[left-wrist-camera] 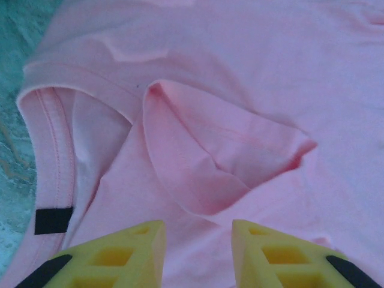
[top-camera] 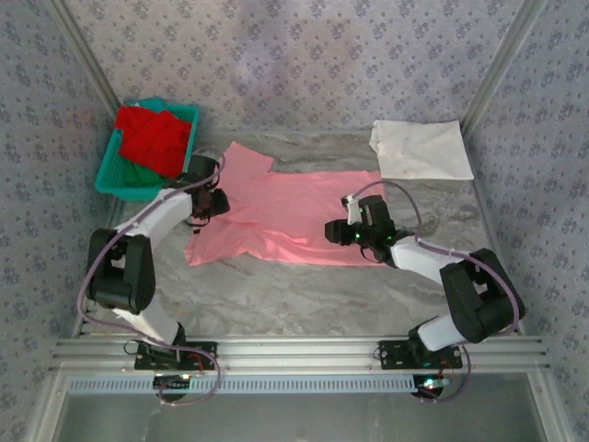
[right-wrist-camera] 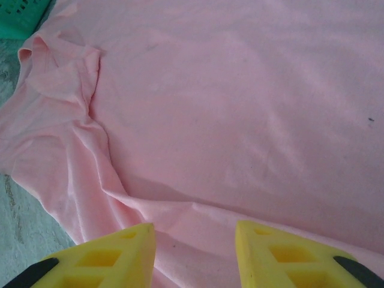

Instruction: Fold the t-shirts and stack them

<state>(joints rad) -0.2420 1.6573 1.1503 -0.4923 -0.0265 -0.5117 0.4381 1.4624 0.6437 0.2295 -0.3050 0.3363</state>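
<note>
Lying flat across the middle of the marble tabletop (top-camera: pixel 276 295), the pink t-shirt (top-camera: pixel 285 216) has its long axis running left to right in the top view. Its collar points toward the left of the frame and its hem toward the right, with one sleeve jutting to the upper left. A small black tag (left-wrist-camera: pixel 53 220) sits at the collar band, lower left in the left wrist view; any writing on it cannot be read. The left hand (top-camera: pixel 213 201) hovers over the collar end, its yellow fingers parted with nothing between them. The right hand (top-camera: pixel 339 230) stands over the shirt's lower-right edge, likewise spread and empty. A folded white t-shirt (top-camera: pixel 421 149) lies at upper right. At upper left, a red t-shirt (top-camera: pixel 152 136) tops a green t-shirt (top-camera: pixel 136 175) in the teal basket (top-camera: pixel 109 170).
</note>
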